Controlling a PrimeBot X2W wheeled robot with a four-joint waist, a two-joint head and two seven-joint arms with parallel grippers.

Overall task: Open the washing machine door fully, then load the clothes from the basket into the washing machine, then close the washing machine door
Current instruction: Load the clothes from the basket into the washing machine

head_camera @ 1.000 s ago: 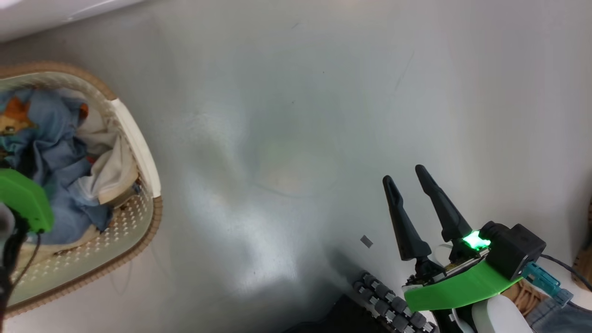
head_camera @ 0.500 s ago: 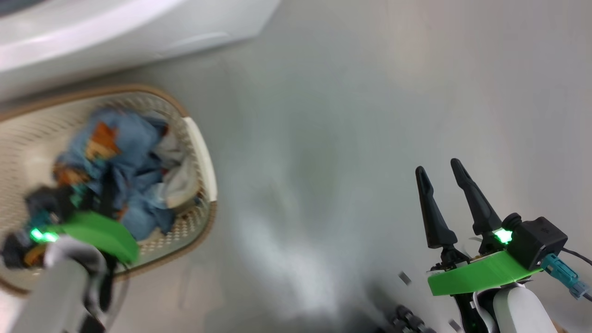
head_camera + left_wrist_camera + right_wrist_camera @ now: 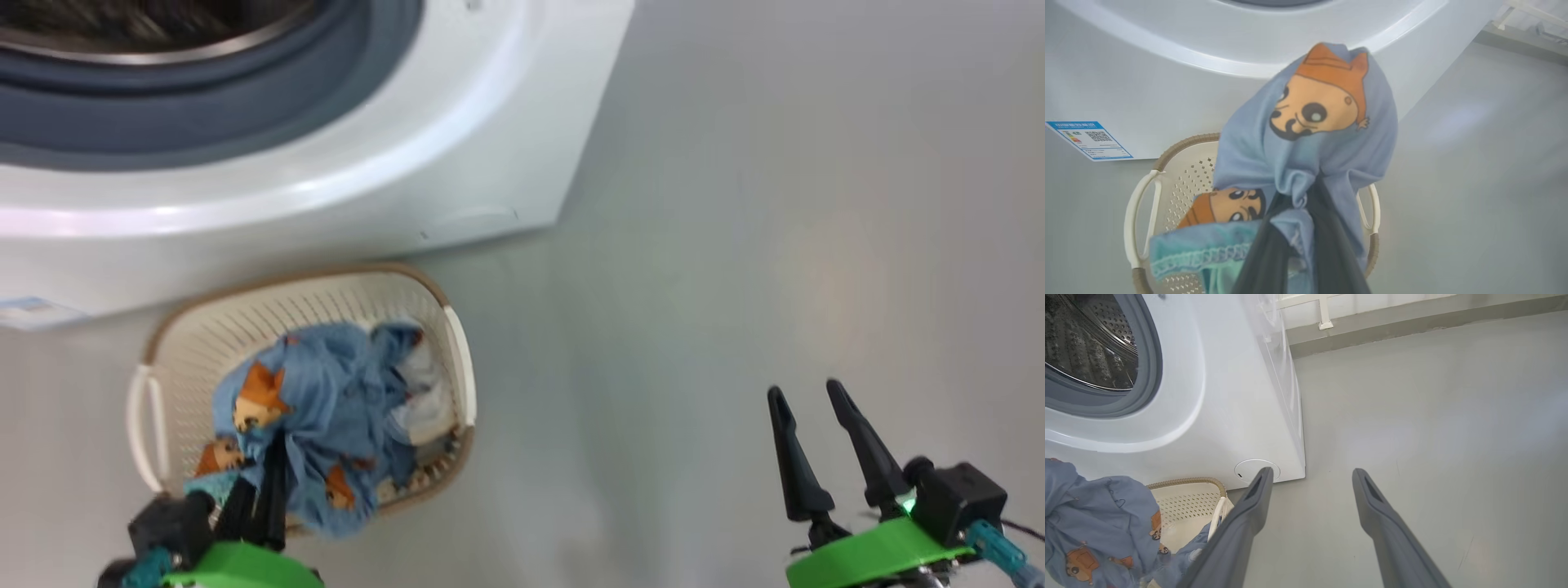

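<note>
With the washing machine (image 3: 326, 188) already open ahead of it, the left gripper (image 3: 265, 482) pinches the blue clothes (image 3: 1306, 155) over the basket (image 3: 204, 327), the right gripper (image 3: 804, 390) is spread and empty, so loading and closing remain.

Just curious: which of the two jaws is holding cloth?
The left gripper, jaws shut on the blue clothes; the right gripper has its jaws open, empty.

Light blue clothes (image 3: 326, 416) with orange cartoon prints; cream, brown-rimmed basket (image 3: 212, 327).
</note>
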